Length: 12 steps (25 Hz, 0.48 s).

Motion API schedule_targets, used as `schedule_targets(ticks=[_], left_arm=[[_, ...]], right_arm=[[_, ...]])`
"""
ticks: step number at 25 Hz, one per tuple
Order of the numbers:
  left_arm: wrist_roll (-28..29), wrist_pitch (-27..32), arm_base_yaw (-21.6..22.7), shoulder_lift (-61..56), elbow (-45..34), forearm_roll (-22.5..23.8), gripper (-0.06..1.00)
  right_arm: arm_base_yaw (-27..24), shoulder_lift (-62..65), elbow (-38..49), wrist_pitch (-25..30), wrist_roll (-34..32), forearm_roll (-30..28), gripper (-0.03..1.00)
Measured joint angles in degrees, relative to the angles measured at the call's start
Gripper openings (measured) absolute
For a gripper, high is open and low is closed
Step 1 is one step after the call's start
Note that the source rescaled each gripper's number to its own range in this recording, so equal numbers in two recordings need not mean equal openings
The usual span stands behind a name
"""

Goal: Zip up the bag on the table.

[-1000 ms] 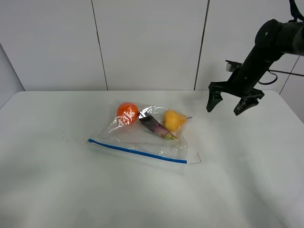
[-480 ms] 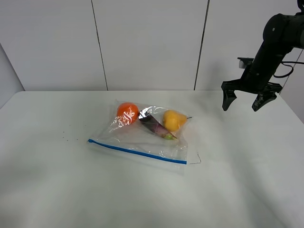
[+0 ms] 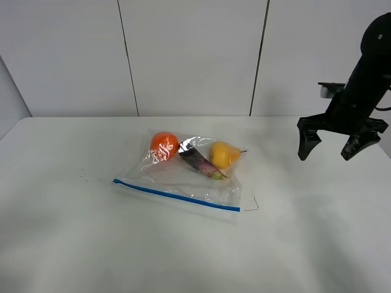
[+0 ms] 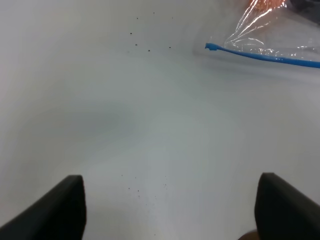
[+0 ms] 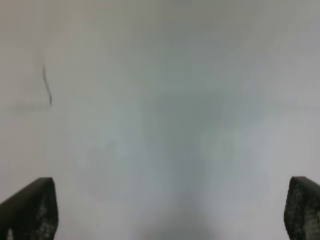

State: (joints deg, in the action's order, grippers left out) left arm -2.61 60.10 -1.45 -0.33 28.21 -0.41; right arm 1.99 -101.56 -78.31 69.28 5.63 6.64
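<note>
Both grippers stood spread and empty, the right gripper (image 3: 330,147) hanging well apart from the bag (image 3: 186,173) on the counter (image 3: 73,244).

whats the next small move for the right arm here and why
Probably bring the right gripper farther right, away from the bag. It hangs open above the table, well to the right of the bag and holding nothing, while the blue zipper strip lies flat along the near edge with no gripper on it.

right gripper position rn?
In the exterior high view, the right gripper hangs open above the table's far right side, well right of the bag.
</note>
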Motion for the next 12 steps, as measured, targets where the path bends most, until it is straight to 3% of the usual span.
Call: schedule_targets(ticks=[12], left_arm=[[0.0,0.0,0.0,0.0,0.0,0.0,1.0]], right_arm=[[0.0,33.48,35.35,-2.14,0.0,-0.53,1.0]])
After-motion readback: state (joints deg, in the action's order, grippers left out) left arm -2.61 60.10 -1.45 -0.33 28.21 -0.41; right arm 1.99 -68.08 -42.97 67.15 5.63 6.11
